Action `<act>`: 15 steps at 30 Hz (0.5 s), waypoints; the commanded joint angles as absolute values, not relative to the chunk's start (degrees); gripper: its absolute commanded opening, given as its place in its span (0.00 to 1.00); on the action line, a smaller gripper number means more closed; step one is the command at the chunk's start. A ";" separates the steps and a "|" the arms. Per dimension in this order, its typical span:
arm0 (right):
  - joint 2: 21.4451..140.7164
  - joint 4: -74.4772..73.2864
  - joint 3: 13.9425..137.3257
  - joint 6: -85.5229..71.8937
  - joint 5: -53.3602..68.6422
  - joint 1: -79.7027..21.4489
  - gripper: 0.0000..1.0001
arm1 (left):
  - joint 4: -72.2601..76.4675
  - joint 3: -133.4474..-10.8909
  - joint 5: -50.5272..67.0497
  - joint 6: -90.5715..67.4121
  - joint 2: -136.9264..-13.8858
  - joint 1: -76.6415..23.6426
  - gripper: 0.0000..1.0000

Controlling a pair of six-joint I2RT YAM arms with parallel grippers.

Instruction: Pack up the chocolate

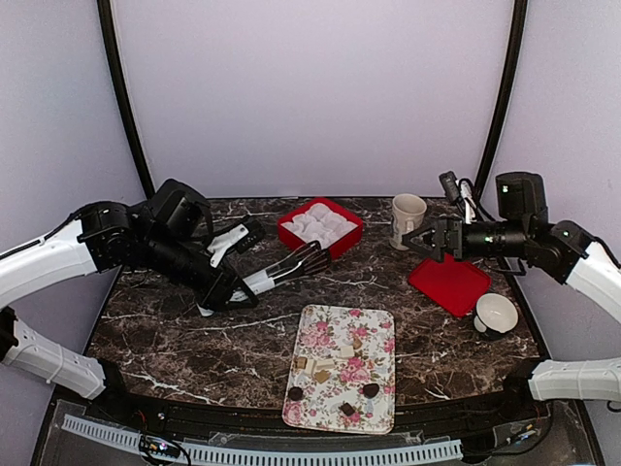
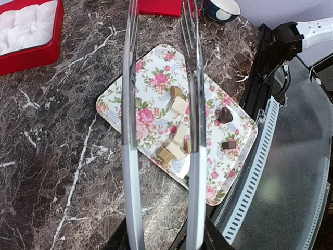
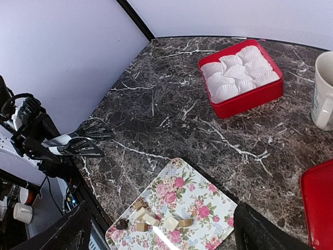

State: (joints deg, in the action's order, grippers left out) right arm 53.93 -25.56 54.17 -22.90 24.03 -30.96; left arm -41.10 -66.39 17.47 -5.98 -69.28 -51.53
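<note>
Light, easily dented chocolate [image 2: 179,106], scattered on the flowered tray [image 1: 374,325], is best pinched gently by its sides with tongs [image 1: 291,267] gripped in the left jaws; right jaws are spread empty.

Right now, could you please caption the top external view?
Left gripper holding tongs, right gripper open; chocolates on the floral tray, cups in the red box empty.
</note>
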 commanded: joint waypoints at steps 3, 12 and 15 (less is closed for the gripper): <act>49.95 -25.20 50.77 -26.21 20.54 -30.49 0.96 | -47.13 -66.65 12.03 -1.30 -69.28 -54.62 0.40; 46.55 -27.13 48.13 -27.40 18.88 -30.45 0.96 | -48.74 -63.58 13.80 0.30 -69.29 -59.69 0.45; 45.92 -28.28 47.54 -27.33 18.47 -30.37 0.96 | -50.17 -62.86 12.14 1.56 -70.88 -64.88 0.45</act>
State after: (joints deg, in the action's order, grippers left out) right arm 47.20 -27.57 48.45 -26.83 19.97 -30.74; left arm -47.55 -64.07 12.71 -0.86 -69.89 -60.20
